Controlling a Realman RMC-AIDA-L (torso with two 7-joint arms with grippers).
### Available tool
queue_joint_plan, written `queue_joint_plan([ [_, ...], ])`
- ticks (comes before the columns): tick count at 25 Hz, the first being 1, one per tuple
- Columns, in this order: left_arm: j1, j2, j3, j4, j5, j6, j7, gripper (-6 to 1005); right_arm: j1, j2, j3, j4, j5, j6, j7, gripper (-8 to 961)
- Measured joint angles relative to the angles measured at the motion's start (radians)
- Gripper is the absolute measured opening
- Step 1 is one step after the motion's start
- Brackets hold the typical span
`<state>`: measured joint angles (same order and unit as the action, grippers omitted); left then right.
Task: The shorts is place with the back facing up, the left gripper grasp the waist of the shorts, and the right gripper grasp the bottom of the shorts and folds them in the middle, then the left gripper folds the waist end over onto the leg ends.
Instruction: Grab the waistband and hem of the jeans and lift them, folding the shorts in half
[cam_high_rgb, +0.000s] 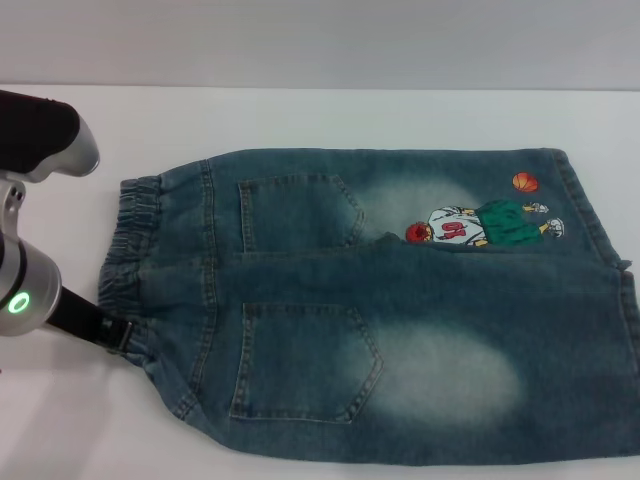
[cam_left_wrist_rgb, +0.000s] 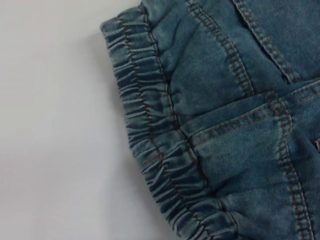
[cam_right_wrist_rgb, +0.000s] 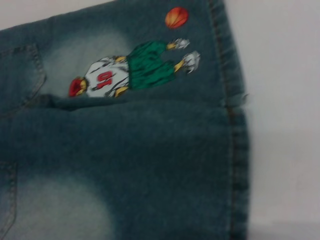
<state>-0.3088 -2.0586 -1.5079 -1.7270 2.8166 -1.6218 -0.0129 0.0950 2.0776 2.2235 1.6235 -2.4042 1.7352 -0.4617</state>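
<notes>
I have the long blue faded-denim shorts (cam_high_rgb: 380, 300) flat on the white table (cam_high_rgb: 330, 115), back pockets up, long axis left-right. The gathered elastic waist (cam_high_rgb: 128, 262) is held at its edge by the black left gripper (cam_high_rgb: 108, 330), fingers closed. The straight leg hems (cam_right_wrist_rgb: 235, 150) lie right; right gripper unseen. Bare table all round.

The left arm (cam_high_rgb: 25, 285) is a silver cylinder with a glowing green ring, a black wrist section, and a dark rounded housing above.
</notes>
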Motion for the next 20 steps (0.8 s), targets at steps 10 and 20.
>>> queue_joint_plan([
  [10, -0.003, 0.001, 0.000, 0.012, 0.000, 0.000, 0.002, 29, -0.028, -0.003, -0.070, -0.051, 0.029, -0.006, 0.038, 705],
  [20, -0.018, 0.002, -0.001, 0.031, 0.001, 0.002, 0.007, 29, -0.031, -0.007, -0.091, -0.043, 0.003, 0.001, 0.060, 706],
])
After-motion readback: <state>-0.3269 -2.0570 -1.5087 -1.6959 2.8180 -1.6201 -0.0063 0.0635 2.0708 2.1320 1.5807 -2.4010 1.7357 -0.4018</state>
